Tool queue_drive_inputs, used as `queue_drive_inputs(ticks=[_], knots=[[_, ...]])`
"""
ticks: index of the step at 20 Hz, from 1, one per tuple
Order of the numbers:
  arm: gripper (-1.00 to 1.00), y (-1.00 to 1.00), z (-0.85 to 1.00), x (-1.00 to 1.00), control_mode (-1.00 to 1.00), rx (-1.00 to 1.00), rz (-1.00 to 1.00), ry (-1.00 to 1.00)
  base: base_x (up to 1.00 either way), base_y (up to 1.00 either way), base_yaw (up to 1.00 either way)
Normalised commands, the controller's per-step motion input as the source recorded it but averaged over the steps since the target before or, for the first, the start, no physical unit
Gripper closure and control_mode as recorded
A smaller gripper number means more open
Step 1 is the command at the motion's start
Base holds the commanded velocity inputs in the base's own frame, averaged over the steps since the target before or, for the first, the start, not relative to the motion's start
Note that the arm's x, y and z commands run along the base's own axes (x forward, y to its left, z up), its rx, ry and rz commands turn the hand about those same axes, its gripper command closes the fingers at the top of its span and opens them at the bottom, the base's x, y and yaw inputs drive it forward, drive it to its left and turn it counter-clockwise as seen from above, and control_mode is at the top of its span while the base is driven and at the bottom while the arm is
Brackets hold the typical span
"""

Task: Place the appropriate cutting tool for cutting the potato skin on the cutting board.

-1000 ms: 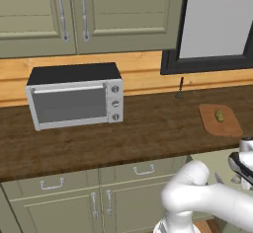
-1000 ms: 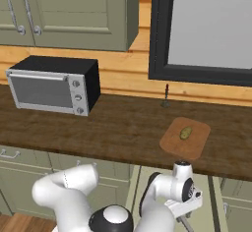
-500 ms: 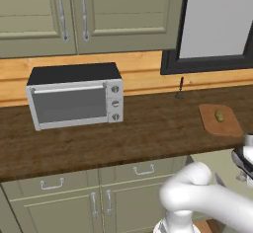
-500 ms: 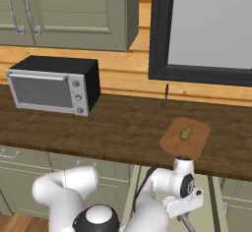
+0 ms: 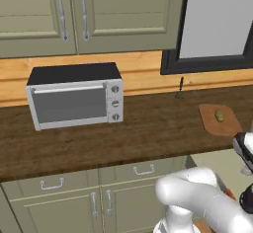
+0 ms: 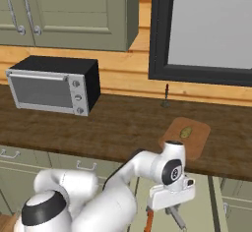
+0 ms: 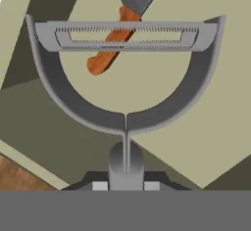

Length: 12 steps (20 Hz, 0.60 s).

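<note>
My gripper is shut on the handle of the light-grey peeler, whose forked head and blade point away from the hand. In the right base view the gripper hangs below the counter's front edge, under the cutting board, with the peeler sticking down out of it. The light-brown board lies on the counter at the right, and the small yellowish potato rests on it. Past the peeler lies the orange-handled knife on a pale beige surface.
A toaster oven stands on the dark wooden counter at the left. A small dark upright object stands by the back wall under the window. Cabinet doors and drawers lie below the counter.
The hand has risen a little with the peeler held in it. The board, potato and toaster oven have stayed put.
</note>
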Motion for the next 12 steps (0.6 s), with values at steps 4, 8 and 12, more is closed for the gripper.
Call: queue_drive_inputs(ticks=[4, 8, 12], knots=[[1.00, 0.02, 1.00, -0.04, -1.00, 0.00, 0.00, -0.16, 0.00, 0.00, 0.00], [1.00, -0.15, 0.95, 0.00, -1.00, 0.06, 0.00, -0.20, 0.00, 0.00, 0.00], [1.00, -0.41, 0.60, 0.23, -1.00, 0.06, 0.03, -0.20, 0.00, 0.00, 0.00]])
